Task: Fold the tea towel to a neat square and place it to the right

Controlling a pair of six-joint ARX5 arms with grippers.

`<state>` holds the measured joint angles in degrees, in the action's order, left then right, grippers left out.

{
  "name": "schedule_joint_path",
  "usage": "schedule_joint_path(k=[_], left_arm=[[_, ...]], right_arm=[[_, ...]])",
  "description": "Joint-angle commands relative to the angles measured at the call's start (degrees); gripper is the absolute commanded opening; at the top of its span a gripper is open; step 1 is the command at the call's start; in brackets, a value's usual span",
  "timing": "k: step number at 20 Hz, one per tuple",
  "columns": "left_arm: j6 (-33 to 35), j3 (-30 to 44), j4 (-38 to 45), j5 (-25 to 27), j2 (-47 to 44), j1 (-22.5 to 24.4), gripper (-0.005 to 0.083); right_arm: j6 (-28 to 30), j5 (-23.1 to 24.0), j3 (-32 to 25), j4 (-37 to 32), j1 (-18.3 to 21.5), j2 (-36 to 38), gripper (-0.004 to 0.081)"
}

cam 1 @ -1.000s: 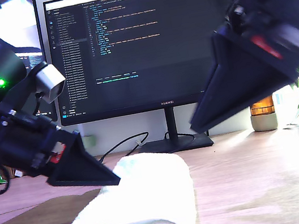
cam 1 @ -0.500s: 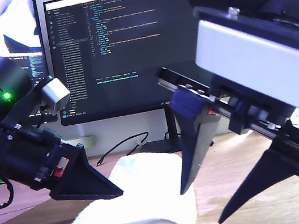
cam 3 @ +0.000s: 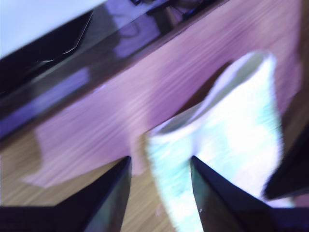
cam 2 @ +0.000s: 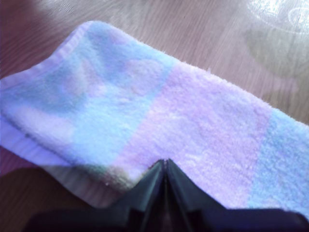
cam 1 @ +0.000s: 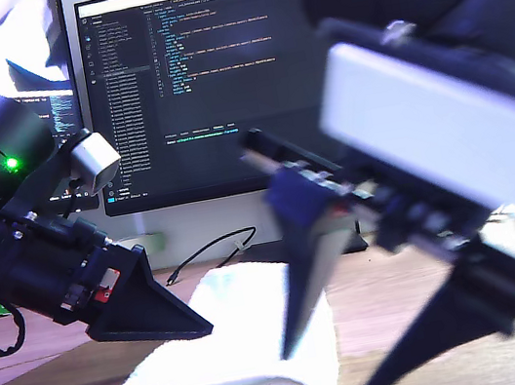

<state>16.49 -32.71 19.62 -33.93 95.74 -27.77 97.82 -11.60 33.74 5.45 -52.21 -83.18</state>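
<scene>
Towel first: the soft white fluffy terry tea towel is seen folded over into a long loose roll on the brown wooden table, low in the exterior view and a bit left of centre, with its open layered end turned toward the camera. In the first wrist view the towel is stretched across the wood, a hemmed edge along one side.

My first gripper, a black pointed wedge, is shown with its fingers pressed together, tip just over the towel's edge; it comes in from the exterior view's left. My second gripper is spread wide, blurred, above the towel's end, filling the exterior view's right.

Behind, a dark monitor full of code lines is visible, a black cable near its stand.
</scene>
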Motion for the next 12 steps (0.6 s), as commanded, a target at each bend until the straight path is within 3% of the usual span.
schedule_joint_path(k=[1, 6, 9, 12], left_arm=[[0.0, 1.01, 0.37, -0.13, 0.52, -0.26, -0.0024], [0.0, 1.01, 0.13, -0.35, 0.52, -0.26, -0.0024], [-0.04, 1.01, 0.07, -0.35, 0.52, -0.26, -0.0024], [-0.02, 1.01, 0.2, -0.39, 0.52, -0.26, -0.0024]], right_arm=[[0.87, 0.31, -0.61, -0.61, -0.76, -3.17, 0.0321], [2.16, 1.75, -0.59, -1.73, -0.87, -5.86, 0.0197], [2.1, 1.05, -0.59, -1.92, -1.53, -5.86, -0.0003], [1.31, 0.98, -0.59, -2.03, -2.99, -5.84, -0.0013]])
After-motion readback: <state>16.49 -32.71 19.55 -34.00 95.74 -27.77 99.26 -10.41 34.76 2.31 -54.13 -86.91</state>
